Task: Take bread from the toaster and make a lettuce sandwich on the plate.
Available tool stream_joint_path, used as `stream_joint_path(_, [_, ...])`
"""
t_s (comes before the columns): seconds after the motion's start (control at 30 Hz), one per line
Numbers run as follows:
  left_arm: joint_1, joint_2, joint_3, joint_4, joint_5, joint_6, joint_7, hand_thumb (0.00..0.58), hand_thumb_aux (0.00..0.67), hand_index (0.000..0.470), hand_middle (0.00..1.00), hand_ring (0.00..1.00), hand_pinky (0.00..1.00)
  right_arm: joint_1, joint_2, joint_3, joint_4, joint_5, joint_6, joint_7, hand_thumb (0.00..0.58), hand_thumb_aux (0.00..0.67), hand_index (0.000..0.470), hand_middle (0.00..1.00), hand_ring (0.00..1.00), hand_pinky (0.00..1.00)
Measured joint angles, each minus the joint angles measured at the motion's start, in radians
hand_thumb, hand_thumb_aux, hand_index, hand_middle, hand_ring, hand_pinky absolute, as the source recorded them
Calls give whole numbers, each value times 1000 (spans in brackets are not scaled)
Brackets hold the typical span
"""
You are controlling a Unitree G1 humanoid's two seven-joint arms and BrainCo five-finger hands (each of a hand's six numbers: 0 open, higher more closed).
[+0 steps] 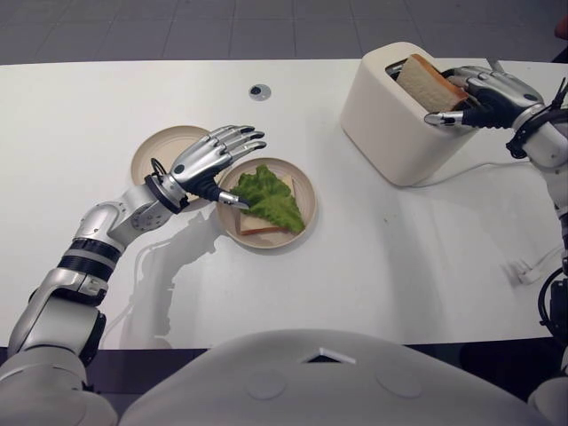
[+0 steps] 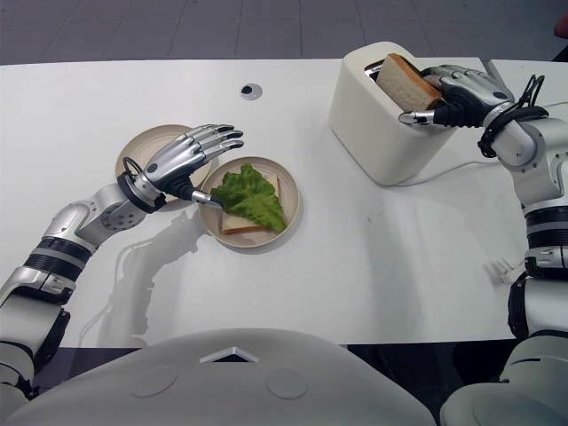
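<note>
A cream toaster (image 1: 390, 120) stands at the right of the white table. A slice of bread (image 1: 426, 82) sticks up out of its slot, and my right hand (image 1: 484, 96) is closing on it from the right side. Near the table's middle a beige plate (image 1: 302, 182) carries a bread slice (image 1: 257, 224) with a green lettuce leaf (image 1: 271, 197) on top. My left hand (image 1: 213, 160) hovers open just left of that plate, fingers stretched above its rim, touching nothing.
A second, empty beige plate (image 1: 160, 146) lies behind my left hand. A small round grommet (image 1: 259, 91) is set in the table at the back. The toaster's white cable (image 1: 484, 169) runs off to the right edge.
</note>
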State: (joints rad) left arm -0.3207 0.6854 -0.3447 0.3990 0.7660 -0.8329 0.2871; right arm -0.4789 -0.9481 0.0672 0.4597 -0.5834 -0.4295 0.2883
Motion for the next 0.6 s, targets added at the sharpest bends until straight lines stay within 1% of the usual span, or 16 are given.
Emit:
stream_joint_path(0.07, [0, 0, 0, 1, 0, 0, 1, 0, 0, 0, 51, 51, 51, -17, 13, 4, -3, 1, -16, -23, 580, 670, 470, 792, 792, 792])
stream_joint_path(0.1, [0, -1, 0, 1, 0, 0, 1, 0, 0, 0, 47, 47, 47, -19, 18, 4, -2, -1, -21, -54, 580, 670, 470, 824, 824, 824])
stream_joint_path(0.17, [0, -6, 0, 6, 0, 0, 6, 0, 0, 0, 51, 51, 51, -43, 21, -10, -3, -11, -28, -156, 580, 670, 470, 827, 827, 827])
stream_joint_path(0.2, [0, -10, 0, 10, 0, 0, 10, 0, 0, 0, 47, 47, 47, -65, 22, -34, -13, -17, -34, -214, 580, 670, 470, 902, 902, 902])
stream_joint_path(0.23, [0, -11, 0, 10, 0, 0, 11, 0, 0, 0, 43, 43, 43, -74, 22, -39, -18, -18, -34, -230, 580, 670, 470, 929, 929, 929])
stream_joint_path(0.27, [0, -12, 0, 11, 0, -1, 14, 0, 0, 0, 51, 51, 51, -95, 27, -55, -40, -17, -41, -289, 580, 670, 470, 984, 984, 984])
stream_joint_path(0.37, [0, -13, 4, 14, 0, -13, 28, 0, 0, 0, 47, 47, 47, -125, 61, -81, -75, -5, -81, -394, 580, 670, 470, 973, 973, 973])
stream_joint_path(0.43, [1, -18, 17, 19, -39, -70, 35, 0, 0, 0, 47, 47, 47, -125, 89, -107, -97, 38, -116, -429, 580, 670, 470, 980, 980, 980])
stream_joint_path(0.5, [8, -25, 35, 18, -149, -164, 32, 0, 0, 0, 43, 43, 43, -125, 115, -130, -133, 160, -150, -404, 580, 670, 470, 976, 976, 976])
stream_joint_path(0.53, [11, -27, 45, 15, -222, -215, 28, 0, 0, 0, 39, 39, 39, -124, 142, -133, -159, 246, -166, -356, 580, 670, 470, 976, 976, 976])
stream_joint_path(0.6, [15, -28, 68, 15, -313, -277, 11, 0, 0, 0, 35, 35, 35, -110, 185, -110, -192, 385, -168, -248, 580, 670, 470, 969, 969, 969])
